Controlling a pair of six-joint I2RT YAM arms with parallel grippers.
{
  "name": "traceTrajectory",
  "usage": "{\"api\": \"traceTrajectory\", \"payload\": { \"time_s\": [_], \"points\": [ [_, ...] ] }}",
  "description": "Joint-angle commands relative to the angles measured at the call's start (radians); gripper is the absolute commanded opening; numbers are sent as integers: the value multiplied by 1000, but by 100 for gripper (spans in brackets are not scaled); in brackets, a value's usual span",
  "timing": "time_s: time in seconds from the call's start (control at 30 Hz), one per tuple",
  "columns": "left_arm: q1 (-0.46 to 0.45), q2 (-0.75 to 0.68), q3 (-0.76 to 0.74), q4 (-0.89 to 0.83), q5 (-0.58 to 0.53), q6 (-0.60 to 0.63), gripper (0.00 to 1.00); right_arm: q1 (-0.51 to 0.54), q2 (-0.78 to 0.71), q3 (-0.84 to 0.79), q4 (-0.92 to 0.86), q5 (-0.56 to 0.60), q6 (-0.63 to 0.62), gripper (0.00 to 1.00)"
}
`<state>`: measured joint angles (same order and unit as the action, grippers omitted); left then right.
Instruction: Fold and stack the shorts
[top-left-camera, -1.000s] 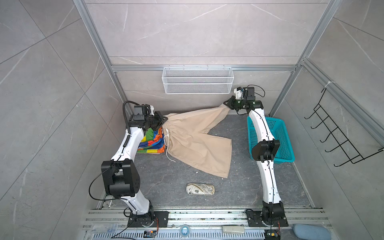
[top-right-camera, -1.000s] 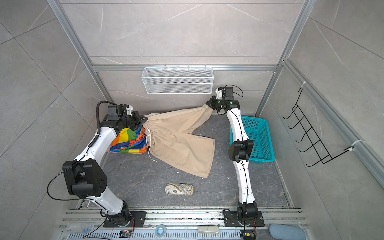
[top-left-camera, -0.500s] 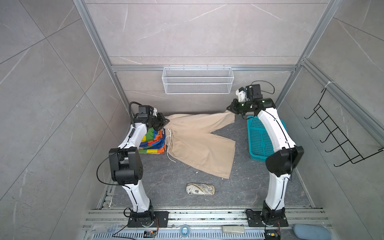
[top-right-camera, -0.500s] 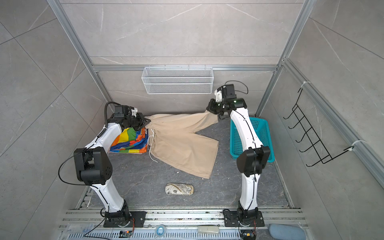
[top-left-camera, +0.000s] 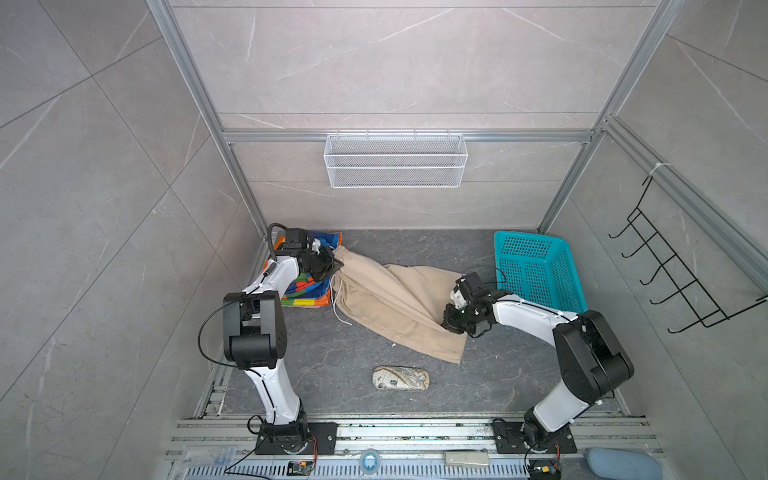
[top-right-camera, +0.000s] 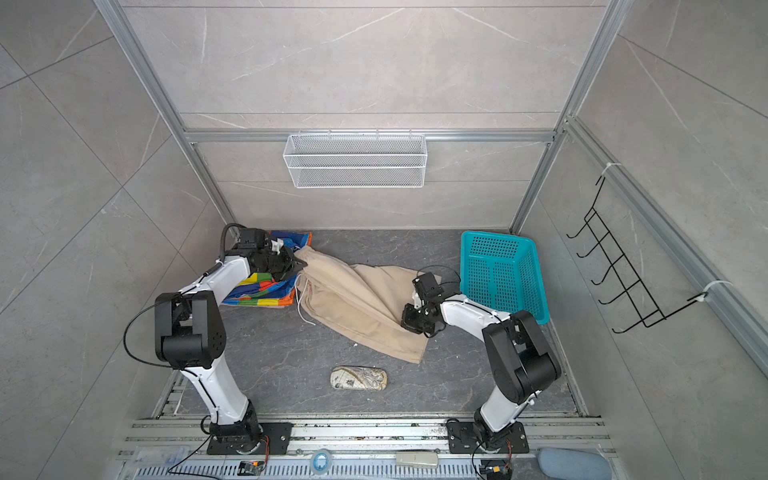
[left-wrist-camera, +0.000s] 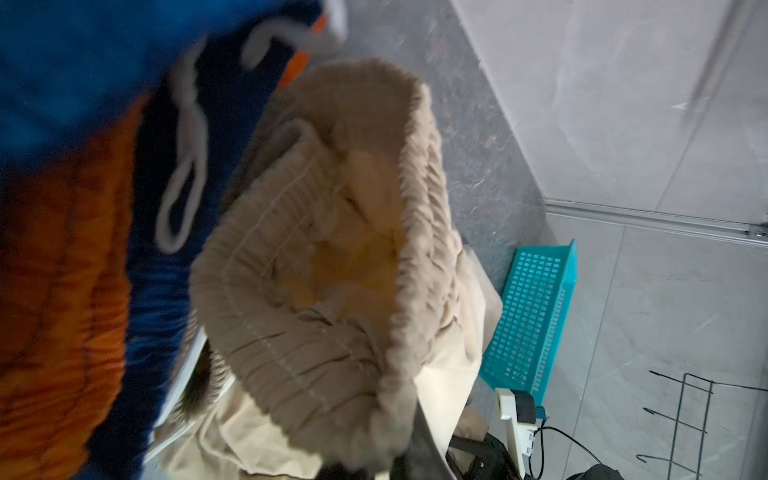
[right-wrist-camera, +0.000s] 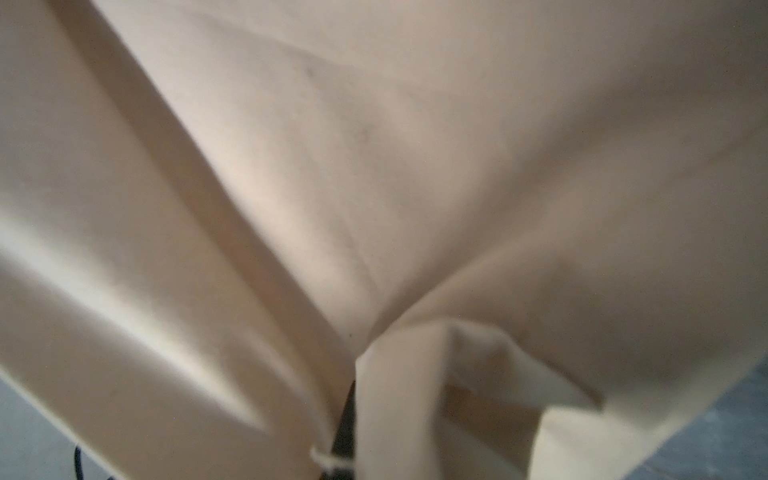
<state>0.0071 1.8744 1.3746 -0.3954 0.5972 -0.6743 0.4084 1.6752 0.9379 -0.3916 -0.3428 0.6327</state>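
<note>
— Start at the near edge of the bench (top-left-camera: 332, 374). What's there?

— Only the patterned pouch (top-left-camera: 401, 378), lying apart from everything and no part of the job.

— And the beige shorts (top-left-camera: 386, 299)?

— Spread slantwise across the middle of the bench. The right pincer (top-left-camera: 451, 322) is clamped on the hem of one leg (top-left-camera: 419, 282) and has it low over the other leg, towards the right edge. Its wrist view shows cloth bunching into closed jaws.

— The other end?

— The left pincer (top-left-camera: 334, 266) sits at the waistband (left-wrist-camera: 316, 257), near the far left corner. The jaws look close together on the gathered band, though that wrist view is blurred.

— So which step is this?

— I'd judge the lengthwise fold: leg laid onto leg.

— Next?

— Set the hem down square on the lower leg, let go, then regrip to fold hem towards waist.

— And the stack?

— The striped shorts (top-left-camera: 305, 293) lie folded in the far left corner, under the left arm. That's the likely base. I see no pink pair.

— The basket (top-left-camera: 536, 270)?

— In the far right corner, well apart.
</note>
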Motion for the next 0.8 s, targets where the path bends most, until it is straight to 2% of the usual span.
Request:
{"api": "traceTrajectory", "payload": {
  "time_s": [0.0,0.1,0.2,0.37,0.47,0.6,0.77],
  "points": [
    [-4,-67,-46,35,-28,-9,10,-58,51,2,37,72,-29,0],
    [-34,-78,-99,49,-31,-23,10,-126,106,60,7,129,-86,0],
    [-75,-79,-133,86,-24,-53,9,-187,157,176,-40,131,-132,0],
    [-90,-65,-38,78,8,-88,9,-231,118,415,-190,154,-190,0],
    [-90,-73,24,64,22,-101,9,-231,58,496,-272,188,-223,0],
    [-89,-84,-4,37,14,-75,9,-221,-45,379,-271,189,-215,0],
    [-64,-132,-200,99,-6,-70,7,-180,-129,99,-165,169,-158,0]
  ]
}}
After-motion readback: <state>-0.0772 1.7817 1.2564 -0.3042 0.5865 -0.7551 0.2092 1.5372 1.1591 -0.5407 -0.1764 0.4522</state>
